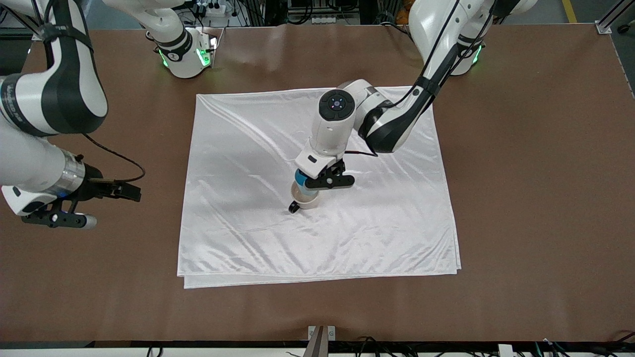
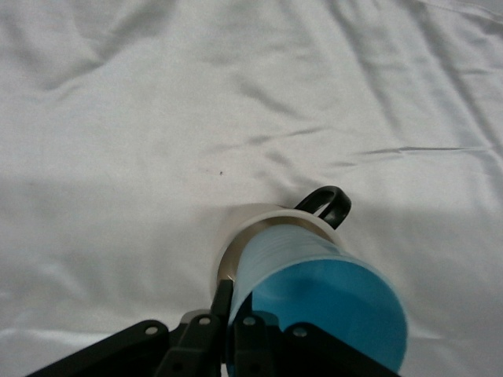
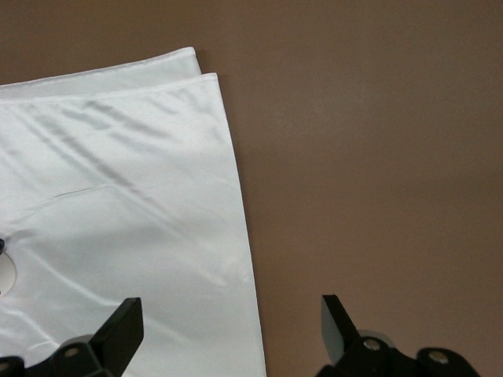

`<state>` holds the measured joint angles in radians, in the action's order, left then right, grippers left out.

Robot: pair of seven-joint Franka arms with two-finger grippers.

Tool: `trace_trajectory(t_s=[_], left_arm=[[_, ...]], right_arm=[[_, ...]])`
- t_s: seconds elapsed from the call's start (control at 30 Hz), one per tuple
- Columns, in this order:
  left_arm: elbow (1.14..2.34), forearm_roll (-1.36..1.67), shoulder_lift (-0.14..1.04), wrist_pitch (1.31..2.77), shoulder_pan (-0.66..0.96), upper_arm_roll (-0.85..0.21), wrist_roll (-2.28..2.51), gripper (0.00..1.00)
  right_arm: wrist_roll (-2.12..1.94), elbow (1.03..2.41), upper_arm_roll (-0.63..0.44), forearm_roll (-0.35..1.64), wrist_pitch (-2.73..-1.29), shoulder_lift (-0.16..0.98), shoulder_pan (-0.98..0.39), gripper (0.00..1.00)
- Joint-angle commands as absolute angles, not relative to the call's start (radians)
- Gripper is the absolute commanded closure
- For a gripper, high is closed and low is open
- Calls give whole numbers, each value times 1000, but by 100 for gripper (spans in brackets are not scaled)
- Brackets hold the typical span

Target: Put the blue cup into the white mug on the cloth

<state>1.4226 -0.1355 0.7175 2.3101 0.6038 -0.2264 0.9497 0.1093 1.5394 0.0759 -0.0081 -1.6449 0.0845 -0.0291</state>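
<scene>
Over the bare desk (image 1: 521,198) at the right arm's end, beside the cloth (image 1: 238,148), your right gripper (image 1: 74,218) waits with jaws spread wide and nothing between them. Mid-cloth, your left gripper (image 1: 317,186) has its jaws clamped on the rim of the blue cup (image 2: 322,298), whose base sits inside the white mug (image 2: 251,228), the cup tilted. Release while it leans and it may wedge or tip out; drag sideways and you could topple the mug, since the slick cloth offers little grip.
</scene>
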Motion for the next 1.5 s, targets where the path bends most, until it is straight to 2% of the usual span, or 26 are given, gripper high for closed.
trace_trajectory(t_s=[0.0,0.03,0.07,0.13,0.17,0.2,0.63,0.9,1.47], left_arm=[[1394,-164,732,2312,618,-215,982,100],[1394,-164,732,2312,618,-215,982,100],[1394,-164,732,2312,618,-215,980,95],[1396,-164,732,2310,612,-216,977,49],[1396,-164,732,2310,614,-215,979,19],[1396,-164,732,2310,617,-215,980,0],[1394,-166,695,2292,609,-213,979,0],[1396,-167,568,2174,589,-170,951,0],[1397,-152,338,1902,430,-170,761,0]], right_arm=[[67,1578,92,-26,-1618,29,3,0],[66,1578,92,-26,-1612,26,3,0],[63,1578,91,-26,-1609,22,3,0],[51,1580,91,-26,-1608,15,5,0],[42,1580,89,-26,-1608,12,5,0],[35,1580,89,-26,-1608,8,6,0],[32,1580,84,-23,-1597,-11,6,0],[34,1577,86,-23,-1597,-14,5,0],[37,1557,91,17,-1637,-12,0,0]])
